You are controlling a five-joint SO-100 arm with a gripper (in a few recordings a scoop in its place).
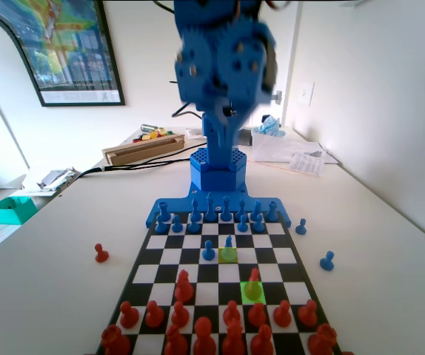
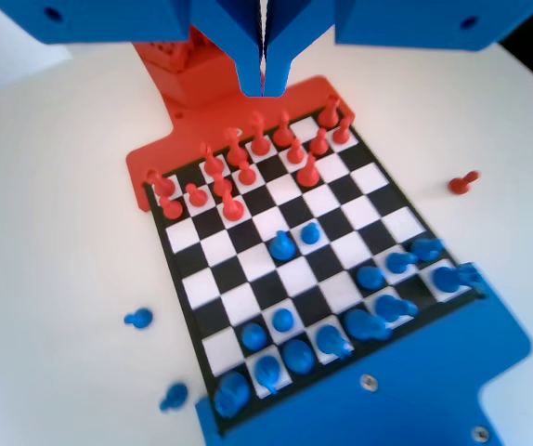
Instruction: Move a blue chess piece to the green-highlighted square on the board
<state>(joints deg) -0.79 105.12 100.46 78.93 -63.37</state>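
The blue chess piece (image 1: 229, 242) stands on the paler yellow-green square (image 1: 229, 255) in the board's middle, next to a blue pawn (image 1: 209, 251). The green-highlighted square (image 1: 253, 293) lies one column to the right and nearer the red side in the fixed view, and a red piece (image 1: 253, 279) stands on it. In the wrist view the blue chess piece (image 2: 282, 246) is mid-board, far below my gripper (image 2: 265, 85). The jaws are shut, with only a thin slit between them and nothing held. The blue arm (image 1: 223, 66) is raised high over the board's far end.
Blue pieces (image 1: 211, 214) fill the far rows and red pieces (image 1: 205, 325) the near rows of the board (image 1: 147, 255). Off the board lie a red pawn (image 1: 101, 254) at left and two blue pawns (image 1: 300, 226) (image 1: 327, 260) at right. Boxes and papers sit behind the arm.
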